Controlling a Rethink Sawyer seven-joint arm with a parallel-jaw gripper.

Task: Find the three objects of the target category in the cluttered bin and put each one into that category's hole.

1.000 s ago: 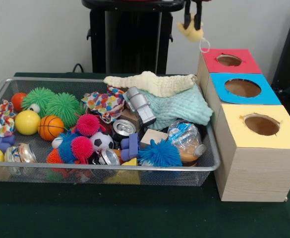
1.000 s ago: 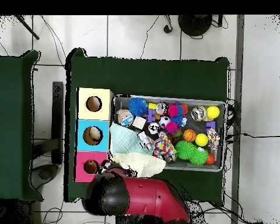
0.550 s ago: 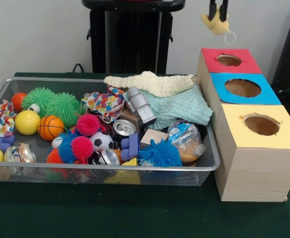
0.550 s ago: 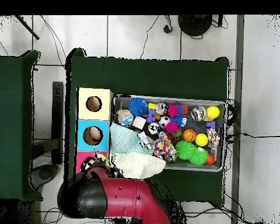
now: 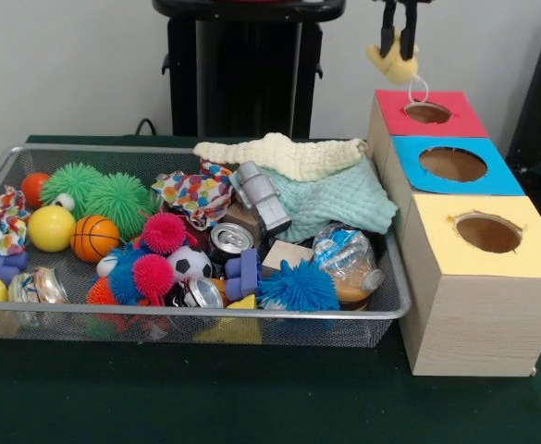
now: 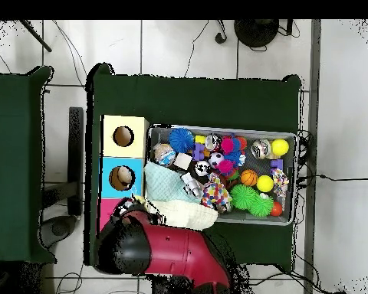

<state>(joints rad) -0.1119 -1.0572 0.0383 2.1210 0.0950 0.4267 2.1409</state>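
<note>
Above the red box's hole (image 5: 427,112), slightly toward the bin side, a pale yellow soft toy (image 5: 393,59) is held pinched in the gripper (image 5: 397,35); the opening is judged to lie below and a little aside.

Pale yellow soft item (image 5: 395,59), possibly cloth or plush, hangs above the red-topped box (image 5: 455,120), a white loop dangling beneath it over the round hole (image 5: 427,112). Cream cloth (image 5: 284,154) lies draped over the bin's (image 5: 2,171) corner.
</note>
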